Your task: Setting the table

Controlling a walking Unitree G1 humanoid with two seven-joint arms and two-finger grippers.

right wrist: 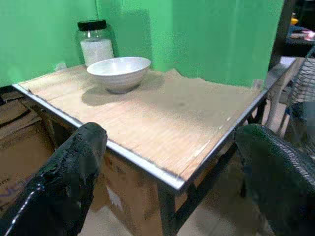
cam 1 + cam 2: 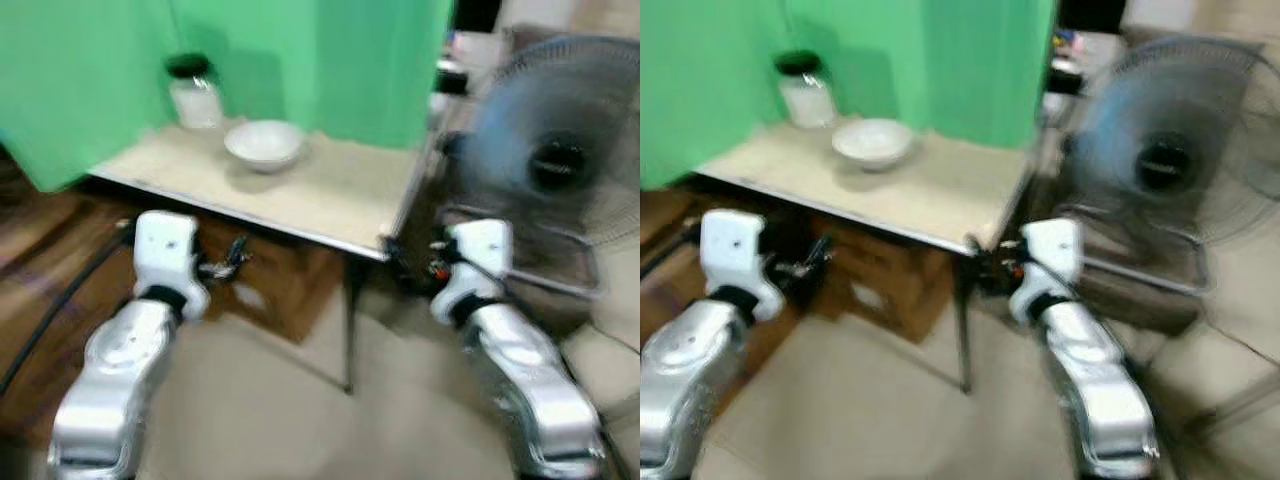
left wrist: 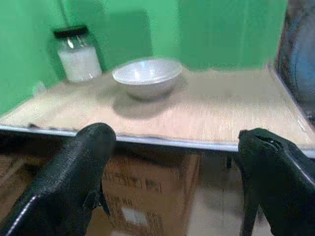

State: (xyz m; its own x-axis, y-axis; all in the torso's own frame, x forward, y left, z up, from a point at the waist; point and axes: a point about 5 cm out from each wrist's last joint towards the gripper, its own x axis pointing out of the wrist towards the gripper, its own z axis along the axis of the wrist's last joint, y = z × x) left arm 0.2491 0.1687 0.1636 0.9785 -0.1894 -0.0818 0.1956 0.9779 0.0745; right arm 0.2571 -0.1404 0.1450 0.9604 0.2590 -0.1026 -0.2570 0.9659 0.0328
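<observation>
Both arms raised before the small wooden table (image 2: 330, 200), nothing held.

Head views: a white ceramic bowl (image 2: 264, 143) sits a little left of centre on the table, a black-lidded glass jar (image 2: 194, 92) just behind it against green cloth (image 2: 330, 60); a grey standing fan (image 2: 560, 160) crowds the right, a cardboard box (image 2: 270, 290) underneath.
Left wrist: left gripper (image 3: 172, 162) spread wide, empty, short of the edge.
Right wrist: right gripper (image 1: 172, 162) likewise released, near the table's corner.

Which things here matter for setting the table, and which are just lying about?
For the job:
- table
- white bowl on it
- left gripper and right gripper, both open and short of the table's edge

Just lying about:
- jar with a black lid, possibly
- fan
- cardboard boxes under the table
- green backdrop
</observation>
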